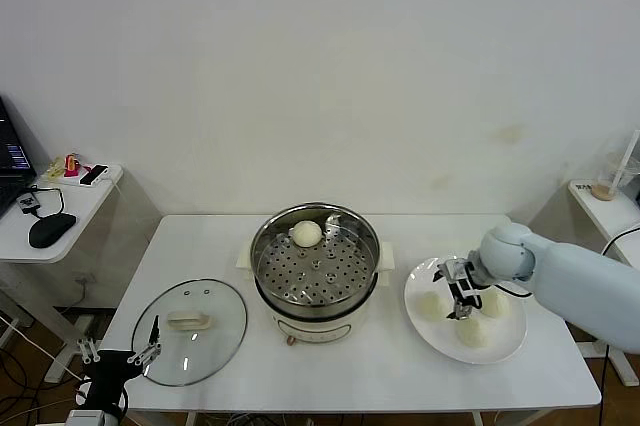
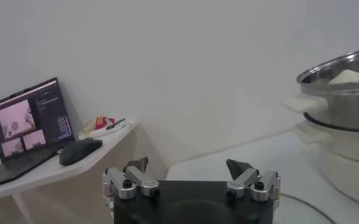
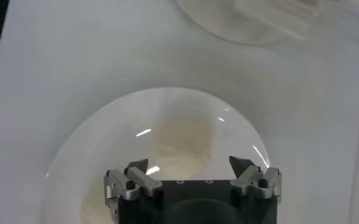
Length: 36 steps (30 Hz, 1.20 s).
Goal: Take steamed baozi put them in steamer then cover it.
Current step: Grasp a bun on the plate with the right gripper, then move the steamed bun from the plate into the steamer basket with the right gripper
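Observation:
The steamer (image 1: 315, 276) stands mid-table with one baozi (image 1: 306, 234) on its perforated tray at the back. Three more baozi (image 1: 432, 305) (image 1: 494, 303) (image 1: 471, 332) lie on a white plate (image 1: 440, 348) to its right. My right gripper (image 1: 460, 298) hangs open just above the plate, between the buns. In the right wrist view it (image 3: 189, 165) is open over a baozi (image 3: 182, 140) on the plate (image 3: 94, 134). The cover (image 1: 190, 331) lies flat on the table left of the steamer. My left gripper (image 1: 120, 351) is open and idle by the front left corner.
A side desk (image 1: 60, 201) at the far left holds a mouse (image 1: 50, 230) and a laptop (image 2: 30, 119). The left wrist view shows the steamer (image 2: 344, 97) with a bun (image 2: 348, 76) above its rim. Another small table (image 1: 600, 201) stands at the far right.

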Available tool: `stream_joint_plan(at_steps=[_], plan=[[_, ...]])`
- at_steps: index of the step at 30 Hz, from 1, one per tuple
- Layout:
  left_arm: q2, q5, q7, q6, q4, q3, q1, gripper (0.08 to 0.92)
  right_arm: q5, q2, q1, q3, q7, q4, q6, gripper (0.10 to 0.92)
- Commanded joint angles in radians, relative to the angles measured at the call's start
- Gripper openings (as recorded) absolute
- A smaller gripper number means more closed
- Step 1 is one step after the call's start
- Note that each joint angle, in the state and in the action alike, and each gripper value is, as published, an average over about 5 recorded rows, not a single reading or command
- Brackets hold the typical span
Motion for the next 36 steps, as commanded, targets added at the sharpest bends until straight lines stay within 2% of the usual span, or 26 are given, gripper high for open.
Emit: stream_joint_plan(at_steps=[1,9,20,30,36], plan=[[0.001,0.0,0.0,0.0,0.001,-0.002,0.001,0.823,-0.027,0.062,-0.054,0.033,0.0,-0.066,-0.002,0.823],[-0.007,0.002,-0.001,0.0,0.002,-0.002,0.002,0.823,-0.038,0.073,-0.05,0.034,-0.002,-0.08,-0.013,0.802],[-0.006,0.002,-0.001,0.0,-0.002,-0.005,0.003,0.823,-0.025,0.052,-0.005,0.028,-0.059,-0.056,-0.021,0.63],[-0.004,0.002,-0.001,0.002,-0.01,0.002,0.0,0.823,0.107,-0.065,0.274,-0.056,-0.114,0.051,-0.03,0.621],[0.001,0.002,-0.001,0.003,-0.016,0.012,-0.005,0.823,0.223,-0.06,0.501,-0.143,-0.095,0.104,-0.054,0.628]])
